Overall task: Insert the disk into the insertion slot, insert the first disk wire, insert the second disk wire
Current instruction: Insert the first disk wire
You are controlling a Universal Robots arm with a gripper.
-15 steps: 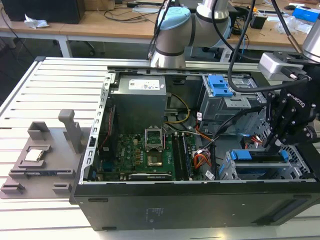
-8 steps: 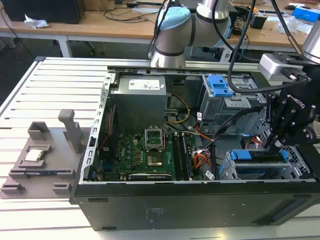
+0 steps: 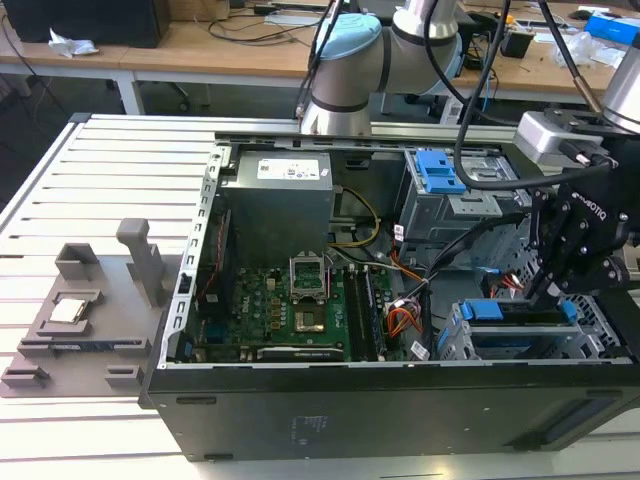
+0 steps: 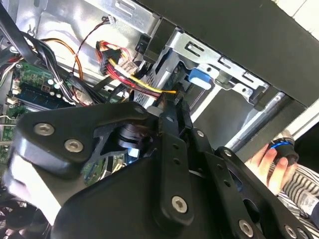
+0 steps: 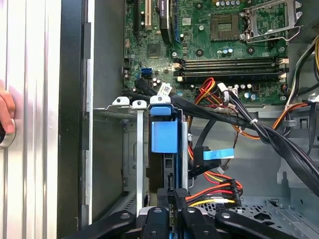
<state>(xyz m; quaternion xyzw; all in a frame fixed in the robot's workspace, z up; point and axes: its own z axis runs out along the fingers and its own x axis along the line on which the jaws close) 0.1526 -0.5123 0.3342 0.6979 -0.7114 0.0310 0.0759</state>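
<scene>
Hand [image 3: 545, 292] reaches down into the open case [image 3: 300, 425] at the exterior view's right. Its black fingers [image 5: 182, 198] are set close together, clenched on the exposed edge of the disk [image 5: 163, 133]. The disk stands on edge inside the slot [image 5: 128, 149], with its blue carrier between the cage's grey walls. In the first wrist view the carrier's blue tab sits at the far end of the cage, toward the motherboard [image 5: 224, 45].

Red, yellow and black wires [image 5: 215, 191] run just beside the hand. A black plug [image 5: 199, 155] with a flat blue tag lies near the slot. The larger bay [image 3: 470, 205] with its blue latch stands beyond the slot, at the case's far side.

The case lies on a white slatted counter [image 3: 90, 180], with a grey fixture [image 3: 75, 330] at the exterior view's left. In the second wrist view a person's fingers [image 4: 261, 160] rest on a small blue-ringed knob [image 4: 281, 148] outside the case.
</scene>
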